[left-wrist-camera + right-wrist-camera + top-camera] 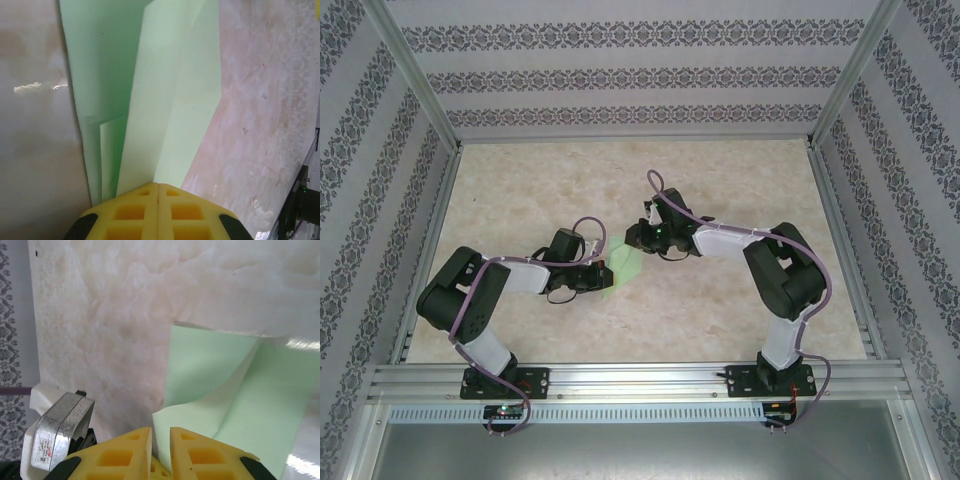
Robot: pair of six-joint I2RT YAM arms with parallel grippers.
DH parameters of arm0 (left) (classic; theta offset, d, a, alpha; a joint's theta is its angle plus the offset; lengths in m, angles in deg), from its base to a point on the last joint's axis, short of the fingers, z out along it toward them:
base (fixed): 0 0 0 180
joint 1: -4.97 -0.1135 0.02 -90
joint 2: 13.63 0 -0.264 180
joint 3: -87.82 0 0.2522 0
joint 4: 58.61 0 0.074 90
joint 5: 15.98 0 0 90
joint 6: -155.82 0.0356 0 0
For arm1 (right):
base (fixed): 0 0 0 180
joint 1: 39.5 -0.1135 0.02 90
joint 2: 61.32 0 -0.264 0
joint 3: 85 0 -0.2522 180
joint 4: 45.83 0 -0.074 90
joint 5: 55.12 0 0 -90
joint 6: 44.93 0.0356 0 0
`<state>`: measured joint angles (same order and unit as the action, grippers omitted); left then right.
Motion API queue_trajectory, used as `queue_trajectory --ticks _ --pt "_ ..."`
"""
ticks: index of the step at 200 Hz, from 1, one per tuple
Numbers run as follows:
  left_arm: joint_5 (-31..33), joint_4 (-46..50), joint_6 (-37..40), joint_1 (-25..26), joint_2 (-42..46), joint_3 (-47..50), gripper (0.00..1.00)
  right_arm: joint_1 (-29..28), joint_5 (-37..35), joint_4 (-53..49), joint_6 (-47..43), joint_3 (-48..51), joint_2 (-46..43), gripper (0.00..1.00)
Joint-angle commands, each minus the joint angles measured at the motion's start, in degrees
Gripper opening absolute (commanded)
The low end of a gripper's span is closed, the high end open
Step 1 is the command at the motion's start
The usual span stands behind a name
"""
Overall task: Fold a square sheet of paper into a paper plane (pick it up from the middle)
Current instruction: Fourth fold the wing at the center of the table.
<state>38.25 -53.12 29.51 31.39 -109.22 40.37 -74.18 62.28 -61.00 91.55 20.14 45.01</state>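
Your left gripper (pixel 158 192) has its yellow pads pressed flat together, and the narrow end of the green paper sheet (pixel 170 100) runs right into their tips, so it looks pinched there by that end. From that grip the sheet stretches straight away from the fingers. It is partly folded, with long creases fanning out along the same line, so its long axis lies in line with the left gripper's reach. In the overhead view the sheet lies near the middle of the marbled table (pixel 100 315), between the two grippers, left gripper at its near-left end and right gripper (pixel 160 432) at its far-right side, both touching or just beside it. The right gripper's pads stand almost closed with a slim gap between them. One raised flap (pixel 200 407) curls up off the sheet, and its lower corner comes down just at that gap. You cannot tell from the wrist view whether the corner is nipped or merely resting against the tips. Since the left arm anchors the narrow end, the next fold most likely belongs to the right arm, which would carry that flap across the long axis towards the centre crease. Watch that the anchored end doesn't twist as the flap goes over.
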Motion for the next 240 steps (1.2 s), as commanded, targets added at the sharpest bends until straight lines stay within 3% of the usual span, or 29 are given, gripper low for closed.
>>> queue_trajectory --ticks 1,65,113,240 --pt "6.5 5.5 1.3 0.8 -3.7 2.2 0.0 -2.7 2.1 0.8 -1.2 -0.5 2.7 0.16" --pt "6.6 7.4 2.5 0.8 -4.1 1.4 0.0 -3.8 3.0 4.5 0.1 -1.7 9.9 0.15" --pt "8.3 10.0 3.4 0.8 -4.2 2.4 0.0 -0.9 -2.9 -3.2 -3.1 -5.3 11.1 0.15" --pt "8.1 9.3 3.4 0.7 -4.0 4.2 0.0 10.1 -0.9 -10.6 -7.5 -17.6 17.6 0.16"
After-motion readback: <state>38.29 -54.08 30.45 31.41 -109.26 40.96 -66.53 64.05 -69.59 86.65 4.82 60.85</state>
